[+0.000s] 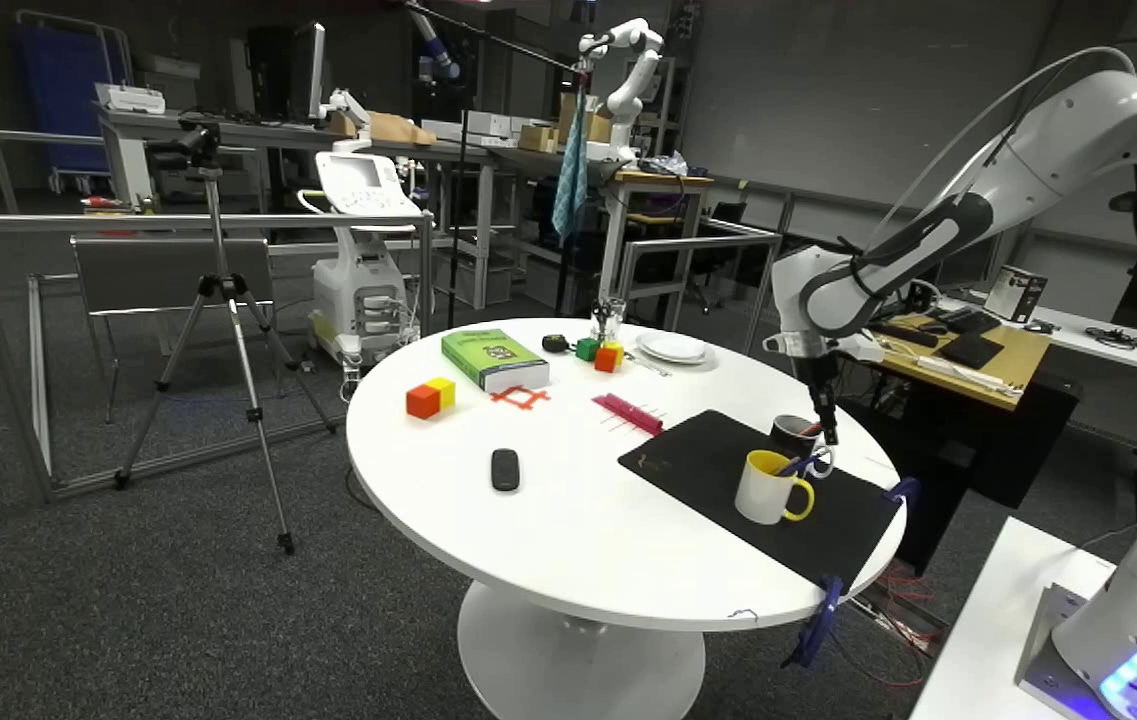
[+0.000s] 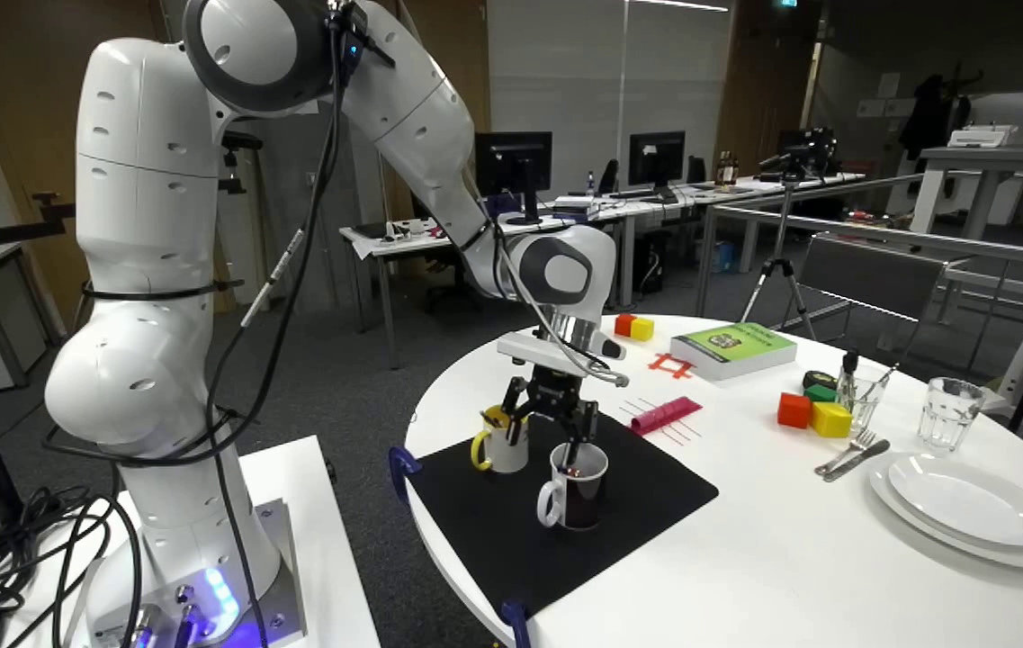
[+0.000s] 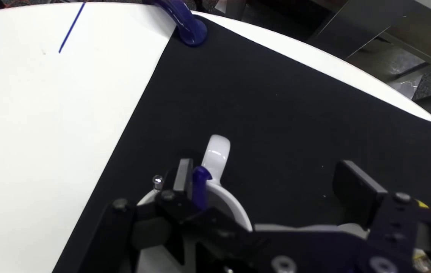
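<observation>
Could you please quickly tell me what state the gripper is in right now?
Gripper: open, its jaws wide apart with nothing held between them.

Arm (image 2: 147, 225) arched, forearm (image 2: 426, 126) slanting down; end effector (image 3: 268, 175) pointing downward, jaws spread wide.

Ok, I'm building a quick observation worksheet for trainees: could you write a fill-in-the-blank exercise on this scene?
1. The gripper is ____, not shut.
2. The yellow-handled mug stands on a ____ mat.
3. The dark-bodied mug has a ____ handle.
4. The thick book has a mostly ____ front cover.

Missing words: open; black; white; green.
</observation>
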Controlling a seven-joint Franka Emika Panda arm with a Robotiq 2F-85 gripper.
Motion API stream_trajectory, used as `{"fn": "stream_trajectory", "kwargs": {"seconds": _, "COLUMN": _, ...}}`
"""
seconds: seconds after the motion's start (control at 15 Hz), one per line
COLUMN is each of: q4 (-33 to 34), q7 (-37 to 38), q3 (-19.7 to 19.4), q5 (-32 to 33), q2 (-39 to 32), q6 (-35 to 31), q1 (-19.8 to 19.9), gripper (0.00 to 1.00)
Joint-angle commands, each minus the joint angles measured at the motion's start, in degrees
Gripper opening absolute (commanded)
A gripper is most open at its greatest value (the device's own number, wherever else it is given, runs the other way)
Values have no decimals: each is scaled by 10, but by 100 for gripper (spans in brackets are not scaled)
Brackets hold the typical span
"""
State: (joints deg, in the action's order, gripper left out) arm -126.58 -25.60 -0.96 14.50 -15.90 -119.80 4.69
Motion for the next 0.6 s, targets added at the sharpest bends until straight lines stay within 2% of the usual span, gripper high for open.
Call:
{"fn": "stream_trajectory", "kwargs": {"seconds": 0.0, "q4": -25, "q7": -4, "q3": -1, "q5": 1, "q2": 18, "q6": -24, "q1": 4, "gripper": 100}}
{"fn": "stream_trajectory", "kwargs": {"seconds": 0.53, "q4": -22, "q7": 1, "q3": 1, "q5": -14, "q2": 14, "q6": -15, "q1": 5, "gripper": 100}}
